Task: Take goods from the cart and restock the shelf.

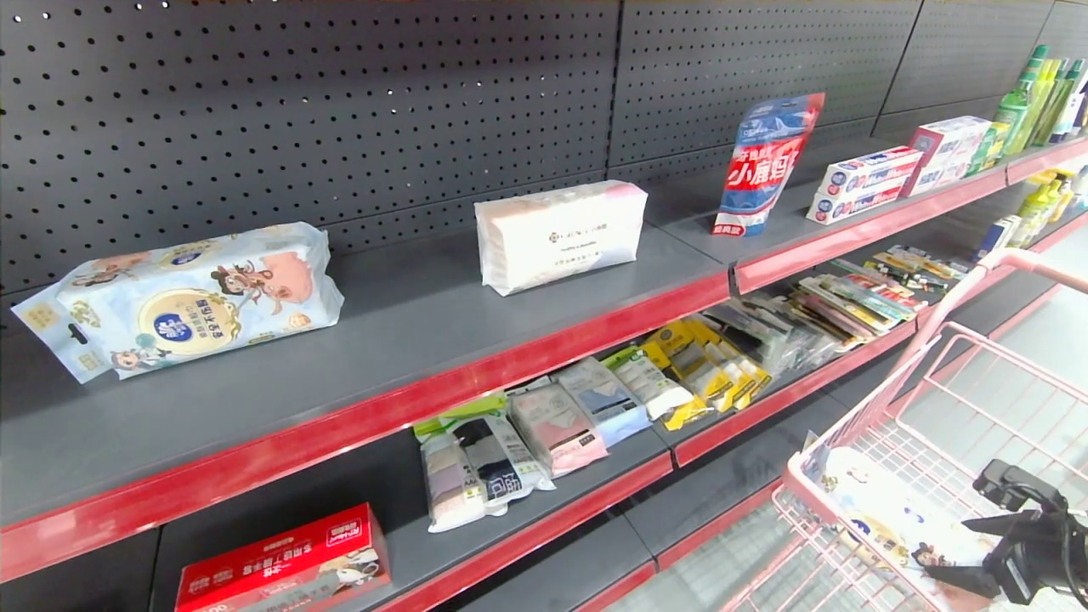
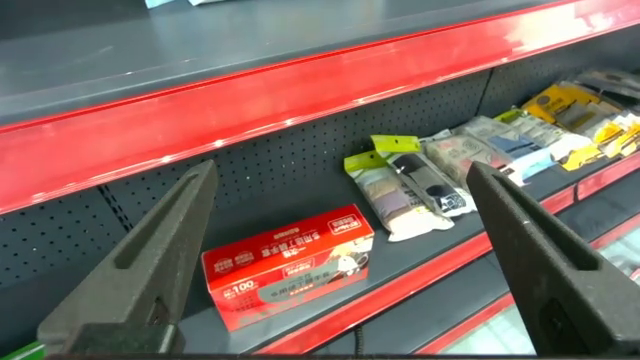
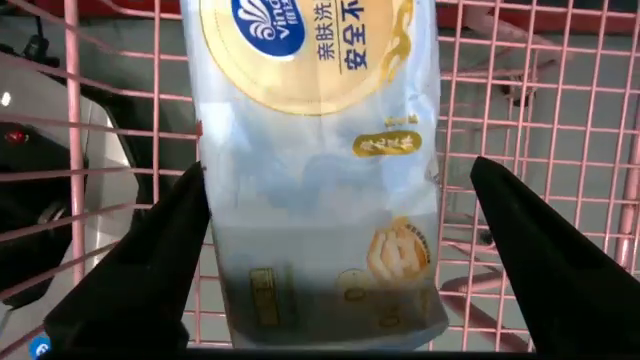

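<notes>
My right gripper (image 3: 339, 168) hangs over the pink wire cart (image 1: 977, 399), its jaws spread wide apart with nothing clamped. Between them, lower down, lies a pale blue pack of tissues (image 3: 320, 150) with a gold-ringed label, flat on the cart's wire floor; whether my fingers (image 3: 140, 280) touch it I cannot tell. In the head view that pack sits at the cart's near left corner, by the pink rim.

My left gripper (image 2: 340, 170) is also wide open and holds nothing. It faces the lower shelf, where a red box of disposable gloves lies near some bagged garments (image 2: 410, 195).

On the top shelf (image 1: 425, 314) a matching cartoon-printed pack (image 1: 183, 297) lies at the left, a white tissue pack (image 1: 561, 234) stands farther right, then a blue and red pouch (image 1: 769, 161) standing clear of the pegboard and toothpaste boxes (image 1: 867, 183)
</notes>
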### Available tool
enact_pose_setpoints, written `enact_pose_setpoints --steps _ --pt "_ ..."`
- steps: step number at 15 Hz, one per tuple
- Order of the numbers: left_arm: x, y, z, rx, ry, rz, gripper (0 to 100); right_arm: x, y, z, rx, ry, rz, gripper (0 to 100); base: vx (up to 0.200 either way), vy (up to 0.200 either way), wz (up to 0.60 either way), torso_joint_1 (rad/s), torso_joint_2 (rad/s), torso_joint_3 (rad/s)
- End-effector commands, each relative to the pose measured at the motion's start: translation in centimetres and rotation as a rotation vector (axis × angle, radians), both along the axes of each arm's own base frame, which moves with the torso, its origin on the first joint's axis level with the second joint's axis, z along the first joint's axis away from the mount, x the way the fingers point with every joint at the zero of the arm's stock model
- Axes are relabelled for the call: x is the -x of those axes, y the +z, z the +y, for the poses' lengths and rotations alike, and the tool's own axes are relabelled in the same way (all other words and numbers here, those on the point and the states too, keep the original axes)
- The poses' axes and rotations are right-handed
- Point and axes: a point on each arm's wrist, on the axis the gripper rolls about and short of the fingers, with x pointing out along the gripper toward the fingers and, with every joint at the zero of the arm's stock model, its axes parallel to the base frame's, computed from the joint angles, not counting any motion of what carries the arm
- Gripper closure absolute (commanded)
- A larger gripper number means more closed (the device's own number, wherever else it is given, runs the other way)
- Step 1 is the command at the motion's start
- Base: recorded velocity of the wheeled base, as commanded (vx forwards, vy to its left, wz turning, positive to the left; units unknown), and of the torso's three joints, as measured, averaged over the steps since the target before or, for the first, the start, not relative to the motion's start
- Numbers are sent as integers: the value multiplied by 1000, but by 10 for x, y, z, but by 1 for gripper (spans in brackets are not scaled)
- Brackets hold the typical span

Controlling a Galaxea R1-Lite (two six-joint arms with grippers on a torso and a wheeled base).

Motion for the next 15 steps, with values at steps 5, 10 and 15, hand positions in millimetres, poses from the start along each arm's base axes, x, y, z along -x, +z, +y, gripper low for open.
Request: enact_pose_setpoints --steps 5,10,15 --pt "0 0 0 0 0 1 0 -16 -11 -6 -58 -72 26 0 0 0 0 0 0 0" --pt "0 0 0 0 2 1 0 -15 -17 7 -84 -49 60 0 0 0 0 0 0 0" --pt "0 0 0 0 2 1 0 -17 -25 12 -95 -31 76 0 0 0 0 0 0 0"
